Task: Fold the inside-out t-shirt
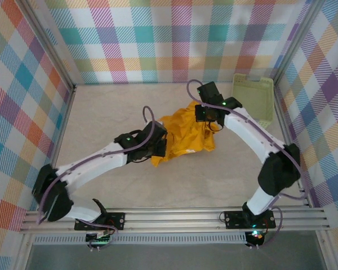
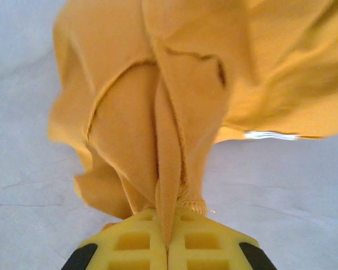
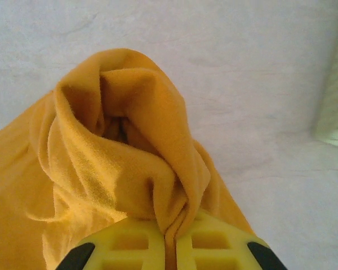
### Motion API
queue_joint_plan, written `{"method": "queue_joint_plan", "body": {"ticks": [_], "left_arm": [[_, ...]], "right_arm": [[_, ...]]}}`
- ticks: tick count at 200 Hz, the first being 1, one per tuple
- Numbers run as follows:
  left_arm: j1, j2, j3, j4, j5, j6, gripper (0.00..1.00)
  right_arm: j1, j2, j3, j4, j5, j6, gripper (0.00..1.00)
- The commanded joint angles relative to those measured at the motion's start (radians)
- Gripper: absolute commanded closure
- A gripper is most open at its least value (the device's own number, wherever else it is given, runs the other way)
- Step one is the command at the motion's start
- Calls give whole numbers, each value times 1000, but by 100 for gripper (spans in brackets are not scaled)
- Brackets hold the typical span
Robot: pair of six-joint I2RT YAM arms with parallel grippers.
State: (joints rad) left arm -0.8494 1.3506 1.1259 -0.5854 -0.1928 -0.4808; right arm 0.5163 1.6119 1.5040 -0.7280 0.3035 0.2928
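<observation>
The inside-out t-shirt (image 1: 183,135) is a crumpled mustard-yellow bundle in the middle of the table, between the two arms. My left gripper (image 1: 159,147) sits at its lower left edge and is shut on a fold of the cloth (image 2: 169,169), with a stitched hem showing by the yellow fingers (image 2: 135,242). My right gripper (image 1: 208,115) is at the shirt's upper right edge, shut on a bunched fold (image 3: 158,174) that rises in a hood-like loop above its fingers (image 3: 219,244). A small white label or print shows.
A pale green plastic basket (image 1: 253,98) stands at the back right, close behind the right arm. The table (image 1: 112,107) is covered in pale cloth. Plaid walls and metal rails enclose the space on three sides.
</observation>
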Motion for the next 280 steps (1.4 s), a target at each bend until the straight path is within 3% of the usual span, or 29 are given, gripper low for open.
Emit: {"method": "queue_joint_plan", "body": {"ticks": [1, 29, 60, 81, 102, 122, 148, 213, 280], "left_arm": [[-30, -158, 26, -106, 10, 21, 100], [44, -327, -32, -117, -60, -6, 100], [251, -305, -77, -138, 32, -24, 100], [339, -225, -123, -136, 62, -40, 100], [420, -144, -172, -137, 66, -42, 100], [473, -103, -208, -129, 78, -29, 100], [487, -105, -234, -113, 59, -14, 100], [495, -67, -236, -99, 55, -7, 100], [495, -83, -252, -97, 67, -11, 100]], "right_arm": [[10, -146, -19, -78, 66, -82, 87], [16, -175, -38, -85, 7, -104, 82], [17, -17, 0, -54, -102, -86, 76], [17, 149, 90, -65, -160, -60, 61], [17, 257, 169, -131, -73, -37, 44], [17, 202, 103, -113, -57, -49, 39], [17, 41, -116, -19, -124, -67, 35], [51, -64, -394, 109, -276, 6, 41], [92, -4, -431, 164, -314, 59, 52]]}}
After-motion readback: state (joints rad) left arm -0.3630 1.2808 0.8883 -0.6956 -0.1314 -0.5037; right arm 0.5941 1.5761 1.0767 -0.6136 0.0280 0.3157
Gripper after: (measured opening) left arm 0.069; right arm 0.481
